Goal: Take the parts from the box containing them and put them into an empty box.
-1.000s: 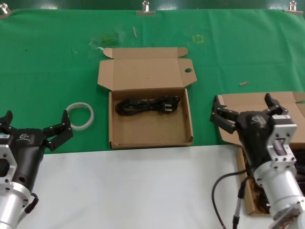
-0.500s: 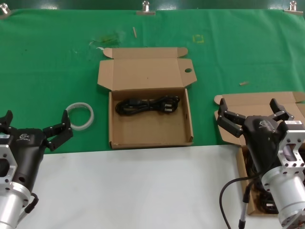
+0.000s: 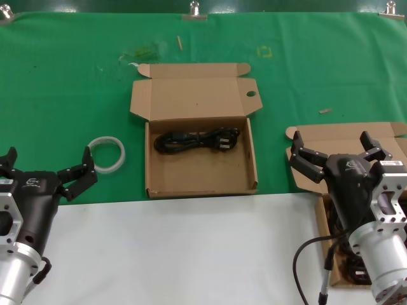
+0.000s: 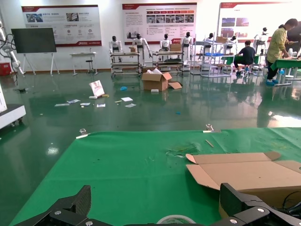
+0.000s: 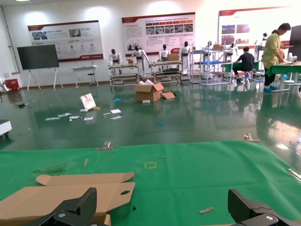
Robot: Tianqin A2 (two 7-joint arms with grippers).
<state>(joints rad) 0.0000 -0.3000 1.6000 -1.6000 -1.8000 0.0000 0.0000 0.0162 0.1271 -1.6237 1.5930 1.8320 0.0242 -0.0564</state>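
Note:
The box with the round hole in its lid (image 3: 191,98) lies open at the table's middle, and one black cord bundle (image 3: 197,140) rests along its far wall. The second brown box (image 3: 343,136) is at the right edge. My right gripper (image 3: 337,152) hangs open above it and covers most of it; dark cords (image 3: 346,264) peek out beside the arm. The right wrist view looks past the open gripper (image 5: 162,212) to the holed lid (image 5: 70,195). My left gripper (image 3: 44,166) waits open at the near left, empty in its own view too (image 4: 160,212).
A white tape roll (image 3: 107,154) lies on the green cloth (image 3: 76,89) between the left gripper and the middle box, and also shows in the left wrist view (image 4: 176,219). A small scrap (image 3: 325,110) lies behind the right box. White table surface (image 3: 191,254) fills the near side.
My right gripper has shifted right and slightly toward me over the right box, then held still. The left arm, the boxes and the cord have not moved.

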